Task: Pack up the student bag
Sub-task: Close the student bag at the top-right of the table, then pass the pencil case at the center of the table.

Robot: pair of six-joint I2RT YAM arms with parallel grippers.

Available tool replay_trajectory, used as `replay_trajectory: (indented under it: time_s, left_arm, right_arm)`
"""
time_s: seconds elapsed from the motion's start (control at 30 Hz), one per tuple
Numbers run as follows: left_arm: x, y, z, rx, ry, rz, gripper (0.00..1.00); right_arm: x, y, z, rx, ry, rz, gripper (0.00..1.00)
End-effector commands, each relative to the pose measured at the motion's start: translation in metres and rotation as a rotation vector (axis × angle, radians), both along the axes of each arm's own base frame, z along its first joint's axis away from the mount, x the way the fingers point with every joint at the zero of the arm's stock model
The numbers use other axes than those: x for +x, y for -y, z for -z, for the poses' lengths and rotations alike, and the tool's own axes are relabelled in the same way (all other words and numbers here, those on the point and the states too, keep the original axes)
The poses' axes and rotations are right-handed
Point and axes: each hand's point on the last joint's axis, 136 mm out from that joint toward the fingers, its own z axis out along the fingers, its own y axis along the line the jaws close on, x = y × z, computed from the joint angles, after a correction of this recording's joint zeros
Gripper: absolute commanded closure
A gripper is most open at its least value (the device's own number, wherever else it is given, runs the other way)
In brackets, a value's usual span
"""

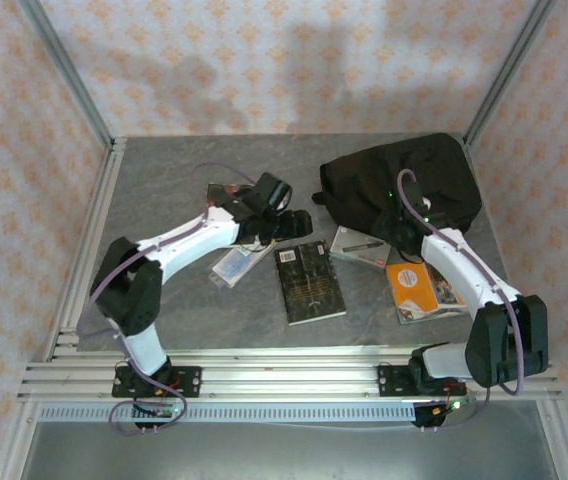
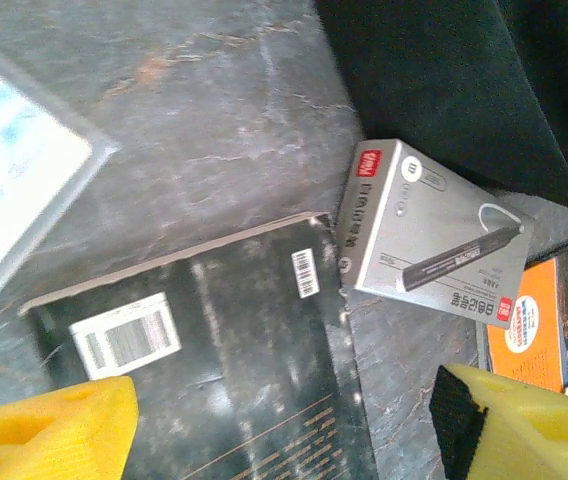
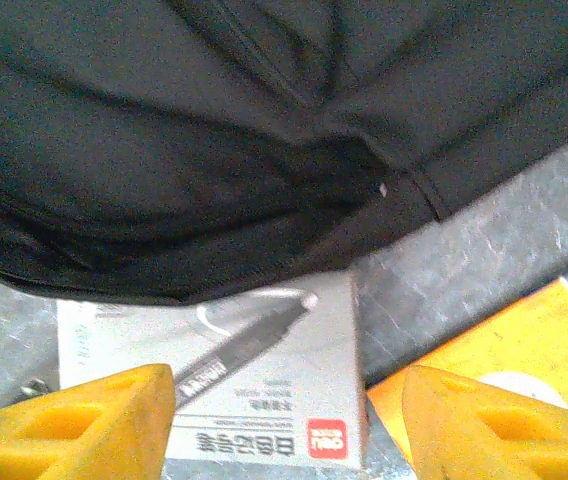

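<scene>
A large black student bag [image 1: 404, 185] lies slumped at the far right of the grey bench [image 1: 164, 190]. Its soft matte fabric is creased into deep folds, with a seam running across it. Its near edge meets a grey pen box [image 1: 359, 245]. The right claw [image 3: 284, 430] hovers by that edge, yellow fingers spread wide, empty. The left claw [image 2: 284, 425] hangs even wider above a black book [image 2: 214, 340], holding nothing.
</scene>
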Motion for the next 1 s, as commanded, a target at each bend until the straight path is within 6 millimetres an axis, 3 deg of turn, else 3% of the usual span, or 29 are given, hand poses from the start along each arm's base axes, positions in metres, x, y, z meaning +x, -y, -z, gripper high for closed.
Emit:
replay_trajectory:
  time_s: [0.0, 0.23, 0.5, 0.73, 0.97]
  left_arm:
    - [-0.001, -0.016, -0.028, -0.027, 0.087, -0.058, 0.21]
    - [-0.019, -0.041, -0.036, -0.033, 0.094, -0.066, 0.21]
    - [-0.020, -0.052, -0.039, -0.038, 0.106, -0.078, 0.21]
    - [-0.017, -0.049, -0.038, -0.055, 0.104, -0.077, 0.21]
    - [-0.018, -0.054, -0.040, -0.049, 0.109, -0.083, 0.21]
  right_arm:
    - [0.013, -0.001, 0.008, 0.044, 0.036, 0.040, 0.37]
    - [0.010, -0.001, 0.056, 0.114, -0.020, 0.092, 0.35]
    - [-0.003, -0.027, 0.066, 0.271, -0.053, 0.102, 0.36]
    - [-0.017, -0.071, 0.070, 0.407, -0.069, 0.081, 0.39]
    - [-0.036, -0.136, 0.060, 0.396, -0.112, -0.102, 0.40]
